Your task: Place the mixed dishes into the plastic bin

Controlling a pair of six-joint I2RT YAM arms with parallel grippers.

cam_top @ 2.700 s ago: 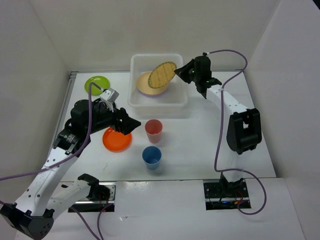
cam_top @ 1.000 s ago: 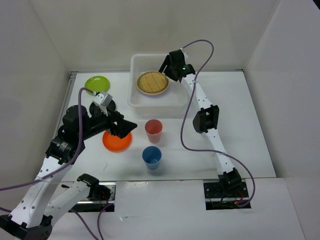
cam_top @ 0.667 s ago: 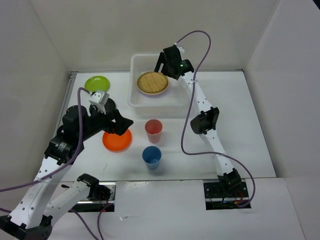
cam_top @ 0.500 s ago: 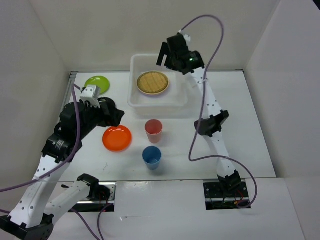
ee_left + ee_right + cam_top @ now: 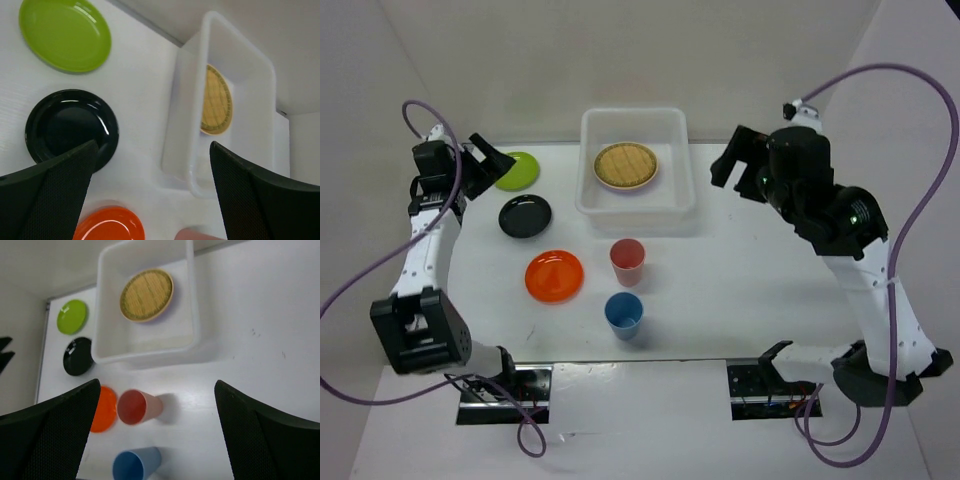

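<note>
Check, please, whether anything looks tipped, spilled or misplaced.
Nothing stands out: the pink cup and blue cup stand upright; the lime plate, black plate and orange plate lie flat; the bamboo plate lies in the bin.

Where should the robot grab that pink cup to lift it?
Probably the rim, from straight above: the small pink plastic cup stands upright, mouth open, so its wall can be pinched inside and out. Take the far side; the blue plastic cup stands close in front.
</note>
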